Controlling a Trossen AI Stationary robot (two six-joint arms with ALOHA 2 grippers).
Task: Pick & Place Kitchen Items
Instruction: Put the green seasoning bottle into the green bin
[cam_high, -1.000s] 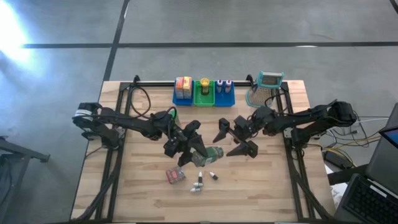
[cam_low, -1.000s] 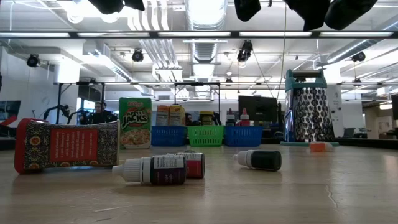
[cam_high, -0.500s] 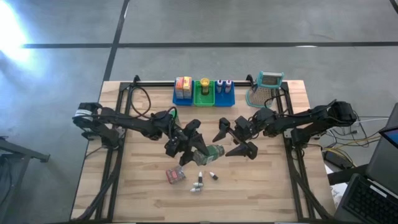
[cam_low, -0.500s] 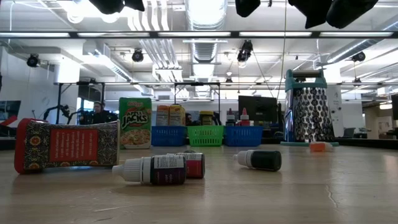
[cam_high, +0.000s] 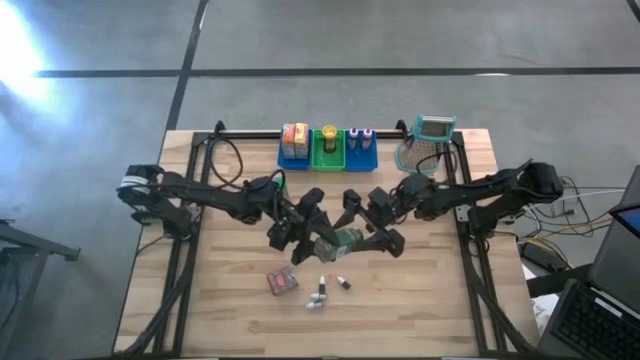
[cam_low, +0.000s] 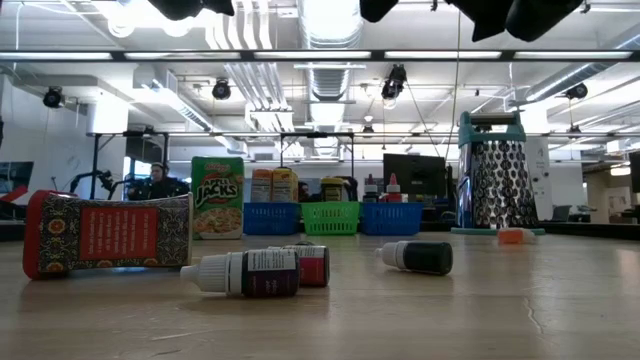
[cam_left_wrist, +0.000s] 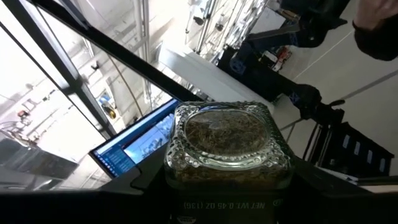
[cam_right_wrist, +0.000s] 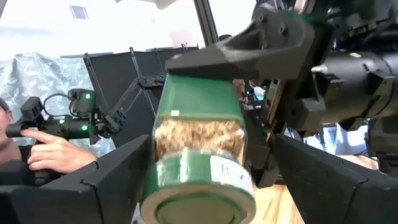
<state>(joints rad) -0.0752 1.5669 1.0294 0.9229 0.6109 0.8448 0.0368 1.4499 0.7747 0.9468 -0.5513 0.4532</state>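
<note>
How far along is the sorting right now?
Done: boxes and small bottles sit in the bins. In hand: the left gripper holds a green-lidded jar above the table, with the right gripper open around its lid end for a handover. Left: a red packet and four bottles on the table.

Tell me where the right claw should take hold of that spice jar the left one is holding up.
Probably the green lid end. The left claw clamps the spice jar around its far body, leaving the lid pointing at the open right claw. Come straight along the jar's length, one finger on each flat side near the lid.
</note>
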